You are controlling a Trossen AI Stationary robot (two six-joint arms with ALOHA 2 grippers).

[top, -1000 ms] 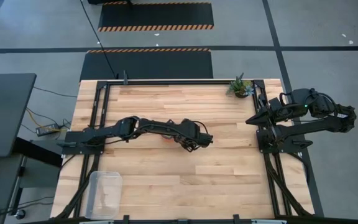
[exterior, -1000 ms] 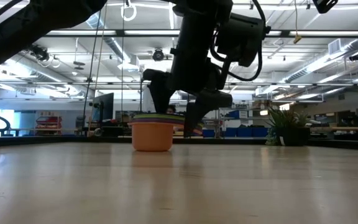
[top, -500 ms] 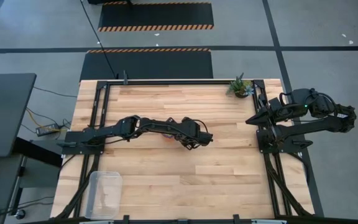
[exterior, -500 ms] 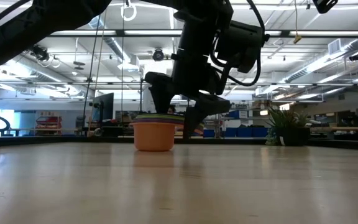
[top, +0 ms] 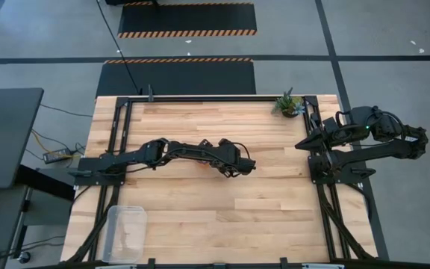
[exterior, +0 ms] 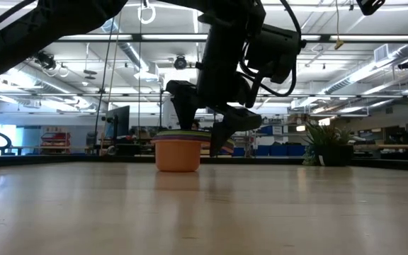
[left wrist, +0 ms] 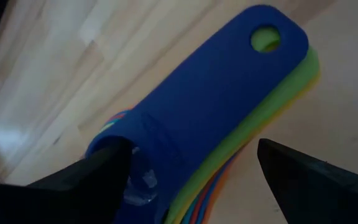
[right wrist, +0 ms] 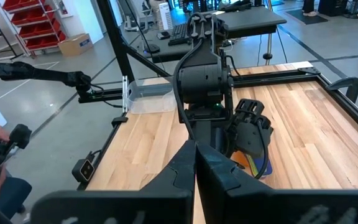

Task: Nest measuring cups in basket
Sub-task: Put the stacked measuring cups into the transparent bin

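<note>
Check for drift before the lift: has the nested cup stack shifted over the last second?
Yes. In the low view the cup stack sits slightly nearer the potted plant, to its right.

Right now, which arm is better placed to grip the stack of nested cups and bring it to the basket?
Left. The left gripper hangs open over the nested cups, fingers astride the handles. The right gripper is shut at the table's edge, far from them.

Cups [exterior: 177, 153] sit stacked in 1 pile, mid table, orange one at bottom, dark blue handle [left wrist: 216, 106] on top w/ green under. Clear basket [top: 125, 233] sits far off at table's near-left corner.
</note>
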